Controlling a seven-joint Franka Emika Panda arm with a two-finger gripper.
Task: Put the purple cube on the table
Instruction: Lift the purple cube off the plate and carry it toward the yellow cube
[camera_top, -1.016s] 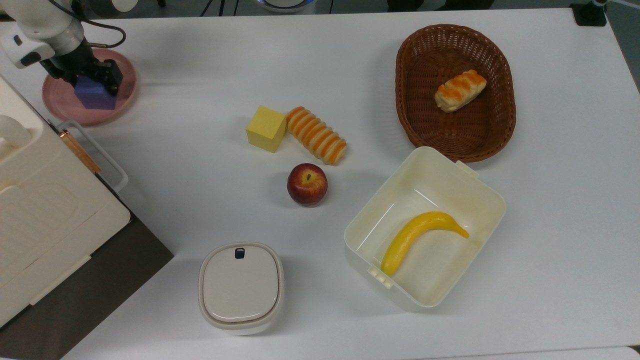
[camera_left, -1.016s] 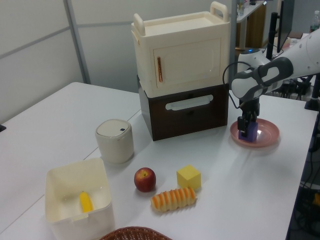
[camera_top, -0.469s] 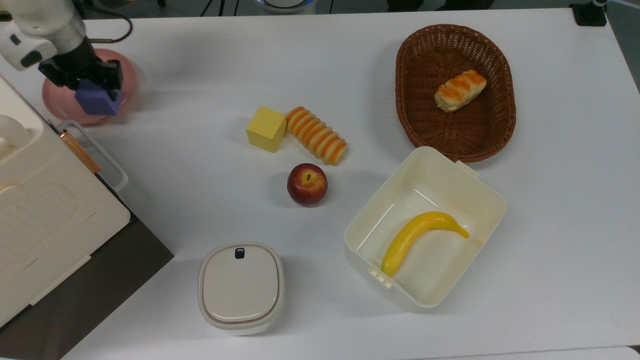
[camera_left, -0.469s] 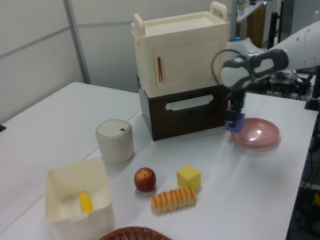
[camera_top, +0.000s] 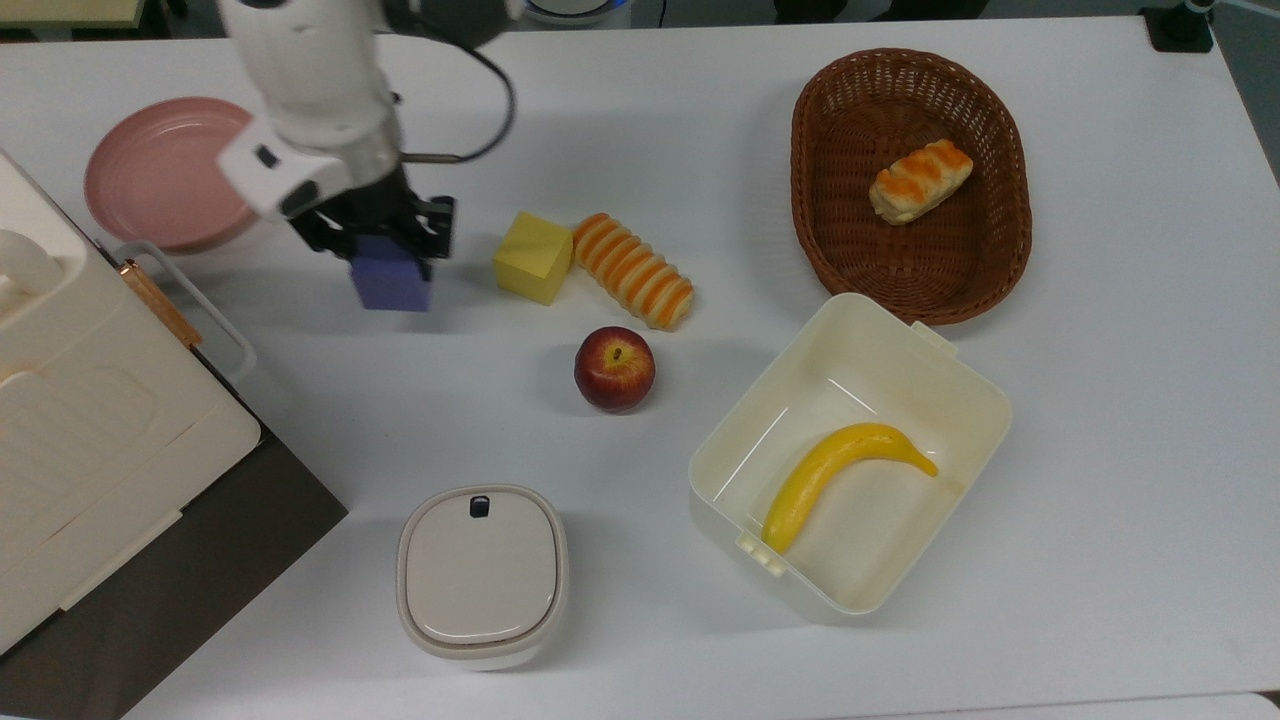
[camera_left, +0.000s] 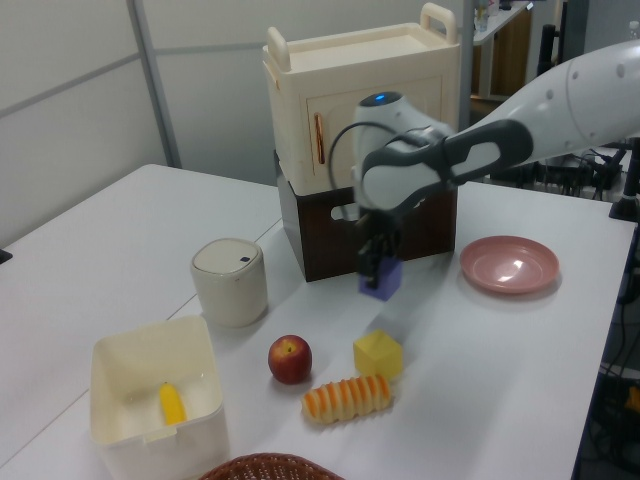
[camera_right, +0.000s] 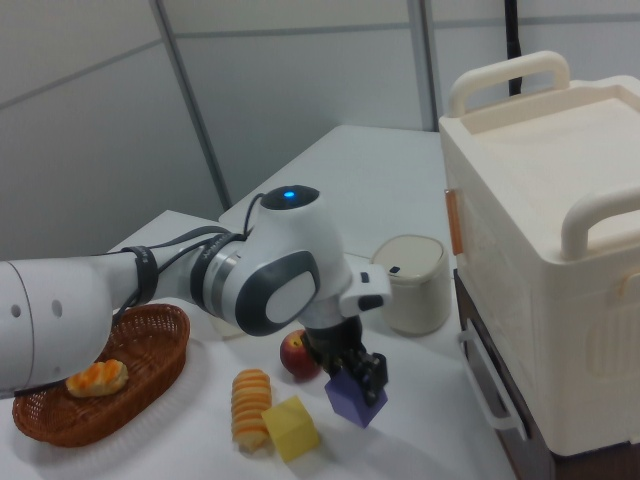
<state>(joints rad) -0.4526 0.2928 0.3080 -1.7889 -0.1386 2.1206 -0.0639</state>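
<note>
The purple cube (camera_top: 391, 285) hangs in the air above the white table (camera_top: 1120, 400), held by my gripper (camera_top: 380, 250), which is shut on it. In the top view it sits between the pink plate (camera_top: 160, 180) and the yellow cube (camera_top: 532, 257). The left view shows the purple cube (camera_left: 382, 279) under the gripper (camera_left: 378, 266), in front of the dark cabinet and above the yellow cube (camera_left: 378, 355). In the right view the purple cube (camera_right: 356, 398) is tilted in the gripper (camera_right: 352, 378), close to the yellow cube (camera_right: 292, 427).
A striped bread roll (camera_top: 633, 270) and an apple (camera_top: 614, 368) lie near the yellow cube. A wicker basket (camera_top: 850, 230) holds a pastry. An open cream box (camera_top: 960, 400) holds a banana. A lidded pot (camera_top: 482, 575) and a stacked cabinet (camera_top: 90, 440) stand at the top view's left.
The gripper has carried the purple cube off the pink plate and to the top view's right, now beside the yellow cube. The plate is left bare.
</note>
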